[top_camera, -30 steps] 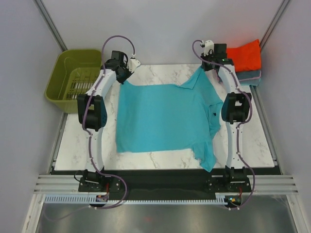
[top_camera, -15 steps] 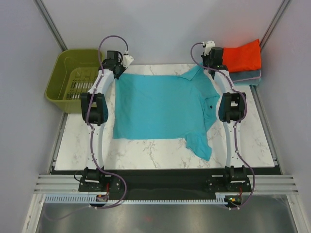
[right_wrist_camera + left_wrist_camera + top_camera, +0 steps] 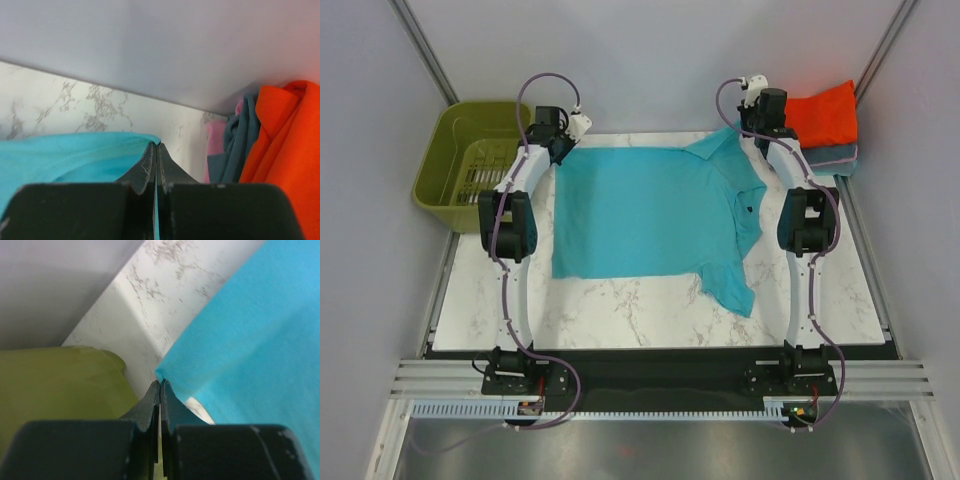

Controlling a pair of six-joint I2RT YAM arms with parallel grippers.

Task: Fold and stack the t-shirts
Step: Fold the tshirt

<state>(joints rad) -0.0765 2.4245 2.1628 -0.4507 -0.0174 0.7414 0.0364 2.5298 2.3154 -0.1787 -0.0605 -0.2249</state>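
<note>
A teal collared t-shirt (image 3: 645, 210) lies spread on the marble table, its collar at the far right and one sleeve trailing toward the near edge. My left gripper (image 3: 563, 152) is shut on its far left corner; in the left wrist view the jaws (image 3: 160, 383) pinch the tip of the teal cloth (image 3: 250, 335). At the far right, my right gripper (image 3: 748, 133) is shut on the end of the shirt's far sleeve, and teal cloth (image 3: 75, 150) runs between its jaws (image 3: 156, 145). A folded orange-red t-shirt (image 3: 825, 112) rests on a grey-blue one (image 3: 832, 157) at the back right.
An olive-green basket (image 3: 470, 160) stands on the table's far left corner, close beside the left gripper (image 3: 60, 390). The folded pile with the orange (image 3: 285, 140), grey-blue (image 3: 240, 135) and pink cloth (image 3: 216, 145) sits just right of the right gripper. Enclosure walls rise behind.
Both arms have pulled back toward the far edge, dragging the teal shirt with them. The shirt now lies flatter and farther back; its near sleeve has slid away from the front edge.
</note>
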